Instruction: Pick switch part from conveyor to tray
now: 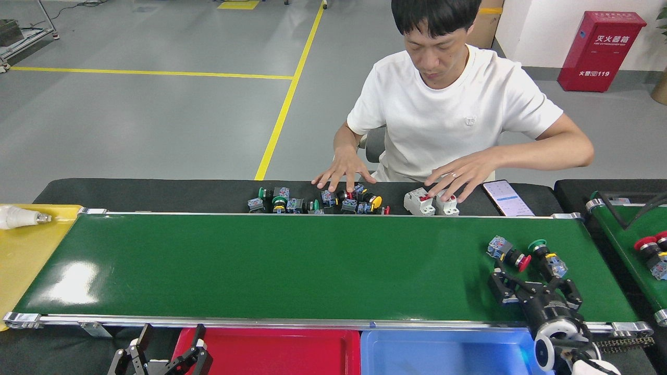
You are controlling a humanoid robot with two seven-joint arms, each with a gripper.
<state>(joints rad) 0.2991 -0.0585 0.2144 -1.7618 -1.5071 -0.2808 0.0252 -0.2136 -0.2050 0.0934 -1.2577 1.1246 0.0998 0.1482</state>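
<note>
Head view: right gripper (535, 290), jaws spread, near two switches on the glossy dark-green conveyor belt (292, 265).
Red-capped switch (508, 252) and green-capped switch (547, 259) lie close; closing could nudge one aside.

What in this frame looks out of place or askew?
A white light bulb lies on the yellow tray at the conveyor's left end, unlike the switch parts elsewhere. Nothing looks spilled or damaged.

The right gripper (536, 288) hangs spread over the conveyor (292, 265). Just ahead lie a red switch (508, 253) and a green switch (547, 259), nearly touching. Leftward the belt is bare. Far beyond, the person's hands (344, 172) cover the parts row (318, 200).
</note>
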